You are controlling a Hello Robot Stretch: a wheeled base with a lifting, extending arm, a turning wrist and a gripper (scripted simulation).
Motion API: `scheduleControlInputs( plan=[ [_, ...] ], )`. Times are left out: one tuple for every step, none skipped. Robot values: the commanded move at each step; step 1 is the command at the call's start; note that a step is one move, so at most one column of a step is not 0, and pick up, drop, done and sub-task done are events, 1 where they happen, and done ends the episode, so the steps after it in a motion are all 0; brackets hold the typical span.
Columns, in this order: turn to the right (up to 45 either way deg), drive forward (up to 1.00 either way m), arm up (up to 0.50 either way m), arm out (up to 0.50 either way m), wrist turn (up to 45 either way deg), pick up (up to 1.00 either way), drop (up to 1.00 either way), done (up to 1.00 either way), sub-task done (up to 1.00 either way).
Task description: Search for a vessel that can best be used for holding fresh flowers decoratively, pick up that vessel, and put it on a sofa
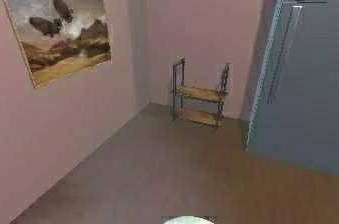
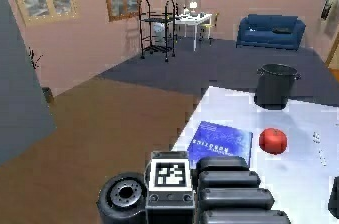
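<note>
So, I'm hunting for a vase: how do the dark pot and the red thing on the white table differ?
The dark pot is tall, open-topped and stands farther out; the red thing is low, rounded and nearer. Both sit on the white table.

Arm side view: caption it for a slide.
White table with blue book, red object and dark pot; blue sofa far behind.

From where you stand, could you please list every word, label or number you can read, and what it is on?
Nothing here can be read.
Blue book on the white table: pale print on its cover, too small to read.
White square on the arm: black marks, no words.
Painting on the pink wall: no lettering.
</note>
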Motion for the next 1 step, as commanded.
scheduleControlInputs(
  plan=[
    [-27.0, 0.0, 0.0, 0.0, 0.0, 0.0, 0.0, 0.0, 0.0]
  ],
)
